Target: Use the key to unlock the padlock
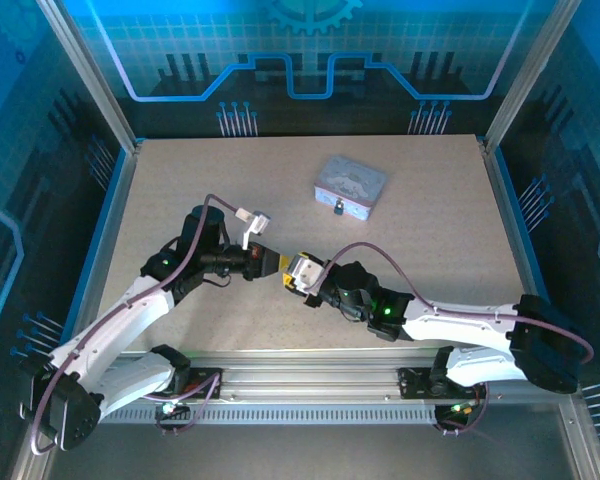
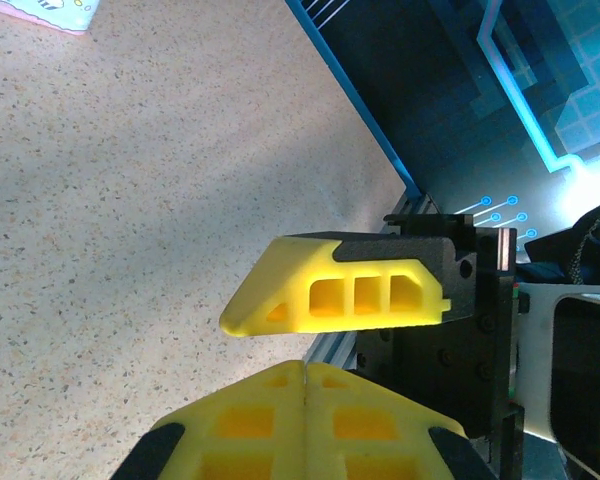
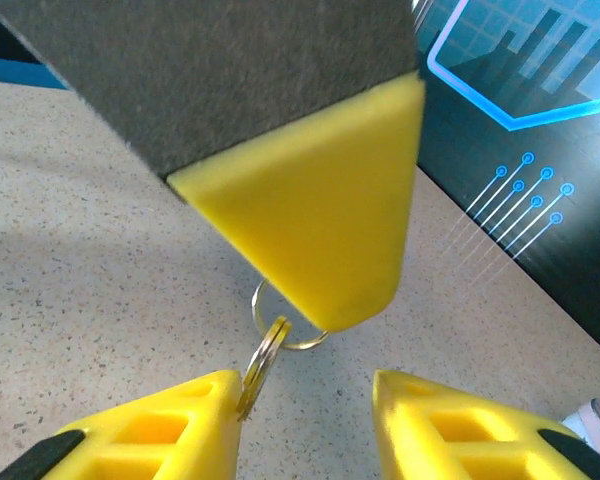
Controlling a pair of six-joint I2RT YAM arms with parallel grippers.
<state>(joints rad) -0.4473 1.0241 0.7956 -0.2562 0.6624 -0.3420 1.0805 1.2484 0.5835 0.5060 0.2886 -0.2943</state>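
Dangling key ring (image 3: 268,348) from left gripper (image 1: 272,264) clamped on it, right gripper (image 3: 305,385) apart alongside.

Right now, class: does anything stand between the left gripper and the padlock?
Nothing visible: bare table lies between the left gripper, shut on the key ring, and the padlock at the tin's near side.

A robotics lab cell — aluminium frame posts (image 1: 80,70), blue walls (image 1: 310,40) printed with circuit patterns, and two robot arms (image 1: 130,320) bolted to a rail (image 1: 310,380) at the speckled table (image 1: 180,180).
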